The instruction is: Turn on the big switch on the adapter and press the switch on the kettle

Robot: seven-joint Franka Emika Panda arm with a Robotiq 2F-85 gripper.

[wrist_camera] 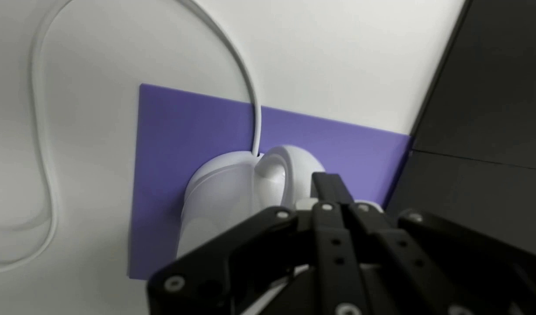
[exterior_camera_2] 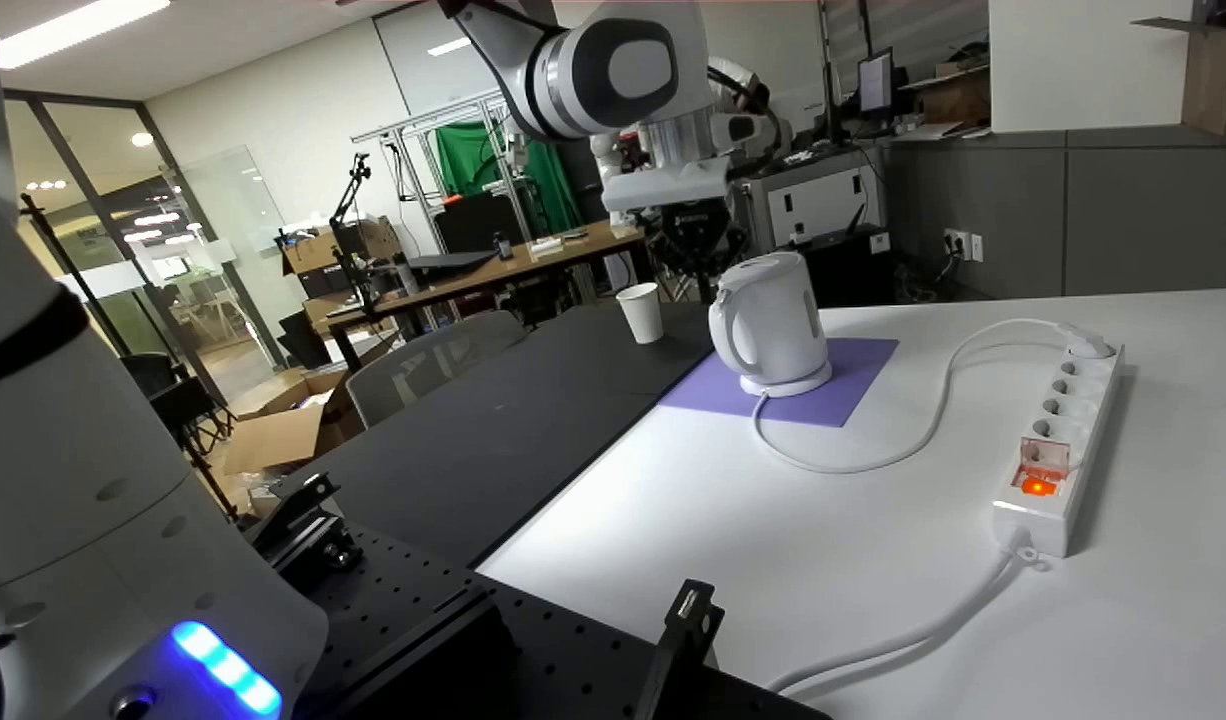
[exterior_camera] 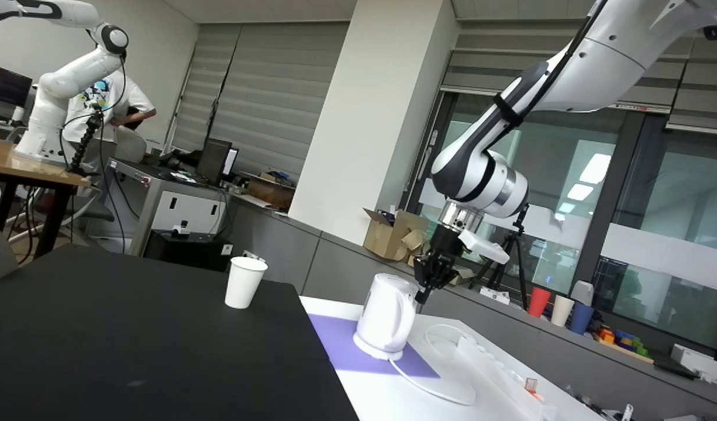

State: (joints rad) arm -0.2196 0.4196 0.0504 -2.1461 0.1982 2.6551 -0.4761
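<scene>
Just beside the kettle [exterior_camera: 385,316], pincer [exterior_camera: 423,294] closed, pointing down, arm [exterior_camera: 598,76] extended above, bent near its end.

In an exterior view you see smooth plastic on the kettle [exterior_camera_2: 778,318] near centre and adapter [exterior_camera_2: 1068,437] at right.

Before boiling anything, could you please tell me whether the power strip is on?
The power strip is on: its switch glows orange in an exterior view.

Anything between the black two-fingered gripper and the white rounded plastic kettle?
Nothing visible: the gripper, shut, is right by the handle of the kettle, contact unclear. The tapered white paper cup stands apart from both.
</scene>
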